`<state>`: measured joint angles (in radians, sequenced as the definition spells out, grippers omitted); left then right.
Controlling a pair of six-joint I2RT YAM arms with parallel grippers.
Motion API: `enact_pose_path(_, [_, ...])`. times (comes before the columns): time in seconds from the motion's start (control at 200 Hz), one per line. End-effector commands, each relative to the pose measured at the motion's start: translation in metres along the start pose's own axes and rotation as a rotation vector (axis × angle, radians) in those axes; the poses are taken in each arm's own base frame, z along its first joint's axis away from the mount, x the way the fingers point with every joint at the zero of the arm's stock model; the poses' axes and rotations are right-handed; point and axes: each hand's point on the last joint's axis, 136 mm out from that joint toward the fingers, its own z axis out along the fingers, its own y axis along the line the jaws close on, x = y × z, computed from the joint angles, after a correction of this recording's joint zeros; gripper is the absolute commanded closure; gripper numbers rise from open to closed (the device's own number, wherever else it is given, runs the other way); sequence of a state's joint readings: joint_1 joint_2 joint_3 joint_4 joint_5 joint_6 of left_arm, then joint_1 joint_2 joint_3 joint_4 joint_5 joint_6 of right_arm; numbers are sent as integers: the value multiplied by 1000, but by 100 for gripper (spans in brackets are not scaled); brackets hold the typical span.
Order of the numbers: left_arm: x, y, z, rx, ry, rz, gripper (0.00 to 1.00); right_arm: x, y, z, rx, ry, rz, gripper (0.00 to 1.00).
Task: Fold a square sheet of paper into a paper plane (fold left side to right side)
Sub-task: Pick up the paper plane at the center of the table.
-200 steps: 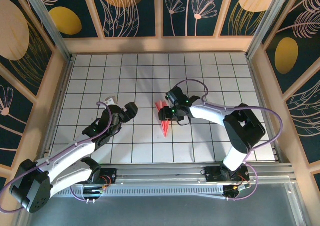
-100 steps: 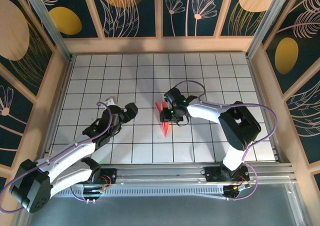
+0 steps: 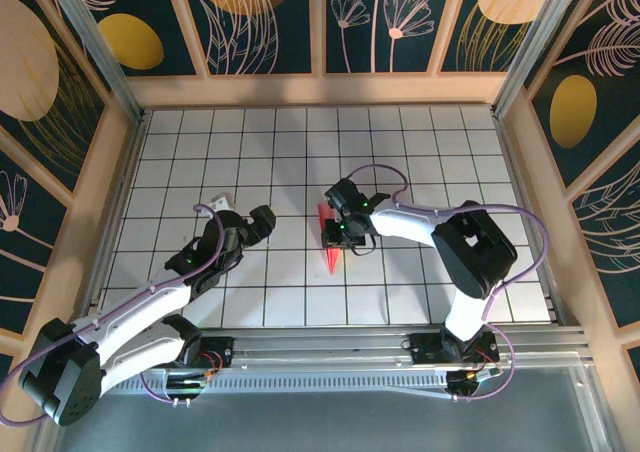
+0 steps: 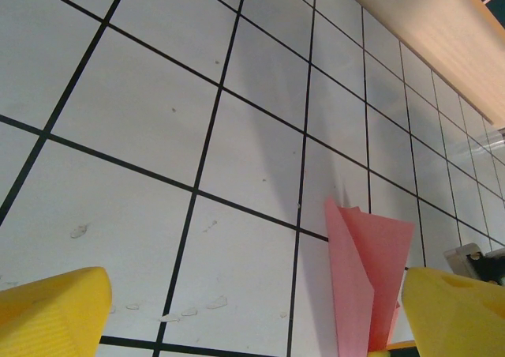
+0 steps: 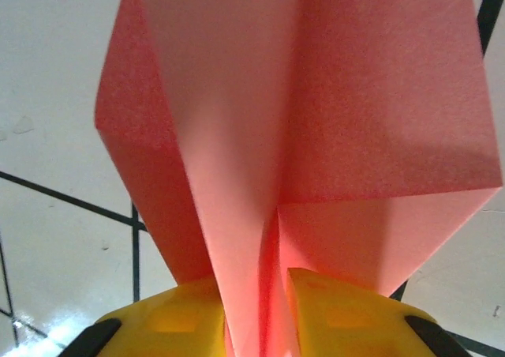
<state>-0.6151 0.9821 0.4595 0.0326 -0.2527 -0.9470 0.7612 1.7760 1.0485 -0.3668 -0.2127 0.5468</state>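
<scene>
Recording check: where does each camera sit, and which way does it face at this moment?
Top external: above and behind the arm bases, looking down at the tiled table; both arms show whole, with left gripper and right gripper.
Left wrist: low over the tiles, facing along the table toward the paper plane; its open yellow fingers sit in the bottom corners.
Right wrist: close against the paper plane; its yellow fingers pinch the centre fold.
Shared: all three views see the paper plane.
</scene>
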Motion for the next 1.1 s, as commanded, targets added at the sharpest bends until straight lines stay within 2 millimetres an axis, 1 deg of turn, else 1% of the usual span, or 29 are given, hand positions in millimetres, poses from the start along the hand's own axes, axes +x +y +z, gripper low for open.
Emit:
enact_pose_path(0.0, [-1, 9, 0, -30, -15, 16, 6, -2, -1, 3, 52, -1, 14, 78])
enact_pose_path(0.135, [0, 10, 0, -31, -13, 17, 6, 2, -2, 8, 79, 9, 14, 81])
enact_pose_path(0.34, [0, 10, 0, -31, -15, 15, 6, 9, -9, 16, 143, 29, 22, 85])
enact_pose_path(0.465, [0, 10, -1, -30, -16, 17, 6, 7, -5, 12, 139, 19, 28, 89])
enact_pose_path(0.545, [-1, 9, -1, -28, -19, 19, 6, 0, -2, 4, 141, -3, 30, 93])
enact_pose_path(0.665, [-5, 10, -4, -34, -33, 30, 6, -15, 2, -15, 160, -45, 22, 97])
enact_pose_path(0.811, [-14, 10, -9, -48, -64, 63, 6, -44, -5, -33, 184, -84, 33, 99])
enact_pose_path(0.891, [-17, 11, -12, -62, -76, 87, 6, -63, -11, -37, 193, -89, 37, 99])
enact_pose_path(0.981, [-20, 12, -16, -65, -88, 116, 6, -90, -20, -41, 207, -99, 42, 100])
enact_pose_path(1.096, [-19, 15, -19, -62, -93, 143, 5, -120, -31, -39, 236, -105, 53, 100])
